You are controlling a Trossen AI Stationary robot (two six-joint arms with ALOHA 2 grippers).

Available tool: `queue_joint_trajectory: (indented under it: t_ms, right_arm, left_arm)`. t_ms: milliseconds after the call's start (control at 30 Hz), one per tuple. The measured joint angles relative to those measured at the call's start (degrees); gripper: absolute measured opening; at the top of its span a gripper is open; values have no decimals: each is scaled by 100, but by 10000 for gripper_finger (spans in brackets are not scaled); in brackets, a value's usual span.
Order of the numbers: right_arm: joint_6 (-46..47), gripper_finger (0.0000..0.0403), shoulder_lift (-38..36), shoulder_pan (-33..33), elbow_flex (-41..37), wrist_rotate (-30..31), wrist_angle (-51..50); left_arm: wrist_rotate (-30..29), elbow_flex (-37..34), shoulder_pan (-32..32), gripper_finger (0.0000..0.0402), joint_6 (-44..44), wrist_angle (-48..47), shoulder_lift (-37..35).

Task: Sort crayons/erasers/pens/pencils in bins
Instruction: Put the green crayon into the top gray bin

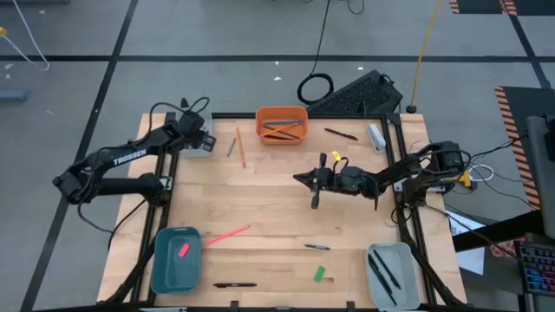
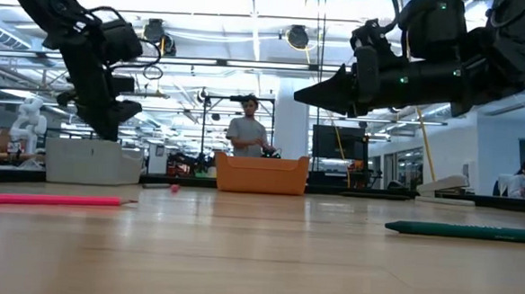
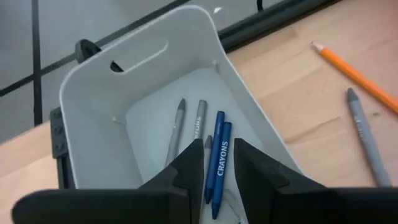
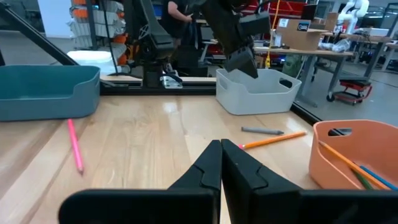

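From above we see the wooden counter (image 1: 277,221) with bins at three corners and one at the far edge. The left hand (image 1: 198,132) hangs over the pale grey translucent bin (image 1: 199,146) at the far left; the right hand (image 1: 305,178) floats mid-counter, holding nothing. The orange plastic bin (image 1: 281,125) holds coloured pencils, the teal bin (image 1: 177,258) holds a pink eraser block (image 1: 184,250), and the near-right pale grey bin (image 1: 392,274) holds black pens. Loose on the counter lie a long pink pencil (image 1: 227,234), a small green eraser (image 1: 319,274), a black pen (image 1: 235,284) and an orange pencil (image 1: 241,147).

From counter height we see the pink pencil (image 2: 48,200) and a dark green crayon (image 2: 461,231) lying flat, and a person standing behind the orange bin (image 2: 261,175), which the overhead view misses.

The left wrist view alone shows that bin's contents: two blue crayons (image 3: 217,163) and three grey crayons (image 3: 186,127) inside the pale bin (image 3: 99,81), with the released left fingers (image 3: 186,171) parted above them.

The right wrist view shows its fingertips (image 4: 219,163) pressed together, empty, aimed past a grey crayon (image 4: 261,131) towards the pale bin (image 4: 255,92).
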Motion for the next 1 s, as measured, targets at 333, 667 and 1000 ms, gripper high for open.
queue_joint_trajectory:
  t_ms: [333,667,1000]
  right_arm:
    - [-104,0,0,-16,0,0,-39]
    - [-249,0,0,-16,0,0,-40]
    - [-258,0,0,-16,0,-1,-41]
  left_arm:
    - [6,0,-170,129,154,-427,-819]
    - [-195,0,-1715,52,10,-303,-1751]
    - [-597,0,-3484,8,620,648,-1810]
